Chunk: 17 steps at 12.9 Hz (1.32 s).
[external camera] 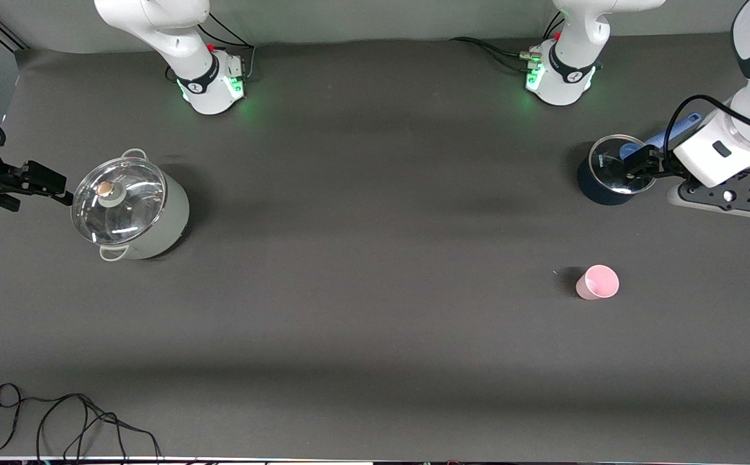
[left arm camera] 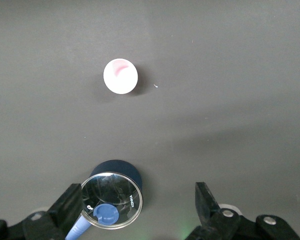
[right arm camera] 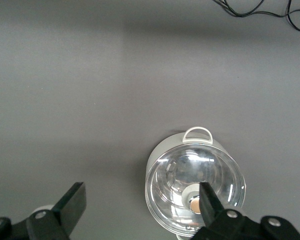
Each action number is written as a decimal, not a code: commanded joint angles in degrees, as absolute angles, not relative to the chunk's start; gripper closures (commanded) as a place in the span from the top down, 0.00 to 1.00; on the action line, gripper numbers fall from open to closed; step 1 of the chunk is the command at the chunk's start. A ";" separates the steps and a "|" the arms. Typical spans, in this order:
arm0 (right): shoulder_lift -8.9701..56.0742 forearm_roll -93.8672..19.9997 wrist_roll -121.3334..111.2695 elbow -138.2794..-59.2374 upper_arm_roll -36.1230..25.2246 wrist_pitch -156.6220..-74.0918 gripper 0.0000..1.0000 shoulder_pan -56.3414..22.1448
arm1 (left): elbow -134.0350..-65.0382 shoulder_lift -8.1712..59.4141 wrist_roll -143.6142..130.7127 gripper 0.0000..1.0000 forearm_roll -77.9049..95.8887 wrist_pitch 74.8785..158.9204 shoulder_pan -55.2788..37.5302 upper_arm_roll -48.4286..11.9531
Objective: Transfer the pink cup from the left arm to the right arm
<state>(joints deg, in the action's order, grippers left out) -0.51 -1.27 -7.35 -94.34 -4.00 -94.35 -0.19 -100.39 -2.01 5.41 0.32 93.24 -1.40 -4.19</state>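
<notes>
The pink cup (external camera: 597, 282) stands upright on the dark table toward the left arm's end, nearer to the front camera than the dark blue pot. In the left wrist view the pink cup (left arm camera: 120, 76) shows from above, apart from the fingers. My left gripper (external camera: 636, 168) (left arm camera: 137, 205) hangs open over the blue pot's glass lid and holds nothing. My right gripper (external camera: 34, 188) (right arm camera: 141, 200) is open and empty at the right arm's end of the table, beside the white pot.
A white pot with a glass lid (external camera: 131, 210) (right arm camera: 195, 187) stands toward the right arm's end. A dark blue pot with a glass lid and blue knob (external camera: 610, 171) (left arm camera: 115, 197) sits under the left gripper. A black cable (external camera: 59, 420) lies near the table's front edge.
</notes>
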 commanded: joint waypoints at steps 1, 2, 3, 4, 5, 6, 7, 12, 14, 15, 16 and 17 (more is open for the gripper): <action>-0.62 -0.88 -6.50 -93.43 -4.13 -93.78 1.00 -0.44 | -101.16 -2.81 5.45 1.00 0.26 93.69 -1.32 -4.31; -0.62 -0.88 -6.50 -93.43 -4.13 -93.78 1.00 -0.44 | -101.16 -2.81 5.45 1.00 0.26 93.60 -1.23 -4.31; -0.62 -0.88 -6.50 -93.51 -4.13 -93.78 1.00 -0.44 | -101.16 -2.81 5.54 1.00 0.18 93.52 -1.23 -4.31; -0.62 -0.88 -6.50 -93.52 -4.13 -93.87 1.00 -0.44 | -101.16 -2.73 5.45 1.00 0.18 93.17 -1.32 -4.31; -0.62 -0.88 -6.50 -93.52 -4.13 -93.78 1.00 -0.44 | -101.16 -2.81 5.45 1.00 0.18 92.90 -1.32 -4.31; -0.62 -0.88 -6.59 -93.52 -4.13 -93.78 1.00 -0.44 | -101.16 -2.73 5.45 1.00 0.26 92.73 -1.32 -4.31; -0.62 -0.88 -6.59 -93.52 -4.13 -93.78 1.00 -0.44 | -101.16 -2.72 5.45 1.00 0.26 92.46 -1.23 -4.31; -0.62 -0.88 -6.59 -93.60 -4.13 -93.78 1.00 -0.44 | -100.28 -2.46 6.58 1.00 -0.09 91.15 -0.97 -4.31; -0.62 -0.88 -6.59 -93.60 -4.13 -93.87 1.00 -0.44 | -100.20 -2.46 12.36 1.00 -0.09 90.88 -0.79 -4.31; -0.62 -0.88 -6.59 -93.60 -4.13 -93.78 1.00 -0.44 | -99.50 -2.55 17.00 1.00 0.09 90.88 -0.18 -4.31; -0.62 -0.88 -6.59 -93.60 -4.13 -93.87 1.00 -0.44 | -98.88 -2.55 23.92 1.00 0.61 90.88 0.78 -4.31; -0.62 -0.88 -6.59 -93.60 -4.13 -93.78 1.00 -0.44 | -98.44 -2.46 30.95 1.00 0.79 91.14 1.14 -4.31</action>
